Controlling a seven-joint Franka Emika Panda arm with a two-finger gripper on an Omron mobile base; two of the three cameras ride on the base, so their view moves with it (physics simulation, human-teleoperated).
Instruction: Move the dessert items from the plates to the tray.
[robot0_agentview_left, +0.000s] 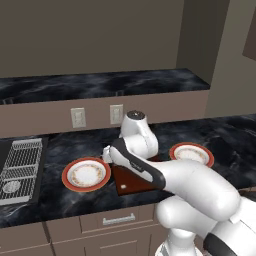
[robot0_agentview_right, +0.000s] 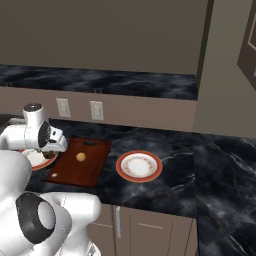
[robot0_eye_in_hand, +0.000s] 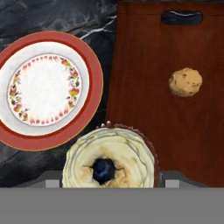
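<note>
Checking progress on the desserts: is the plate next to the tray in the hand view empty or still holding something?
Empty. The plate shows only its bare white centre; the pastry ball lies on the tray.

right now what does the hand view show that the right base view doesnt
Hand view alone: the cupcake, frosted pale with a dark centre, close to the camera at the tray's edge, and the flower ring on the near plate. Right base view alone: the second plate, bare, right of the tray on the counter, plus two wall outlets. Both: the reddish-brown tray with its handle slot, and the pastry ball lying on it.
</note>
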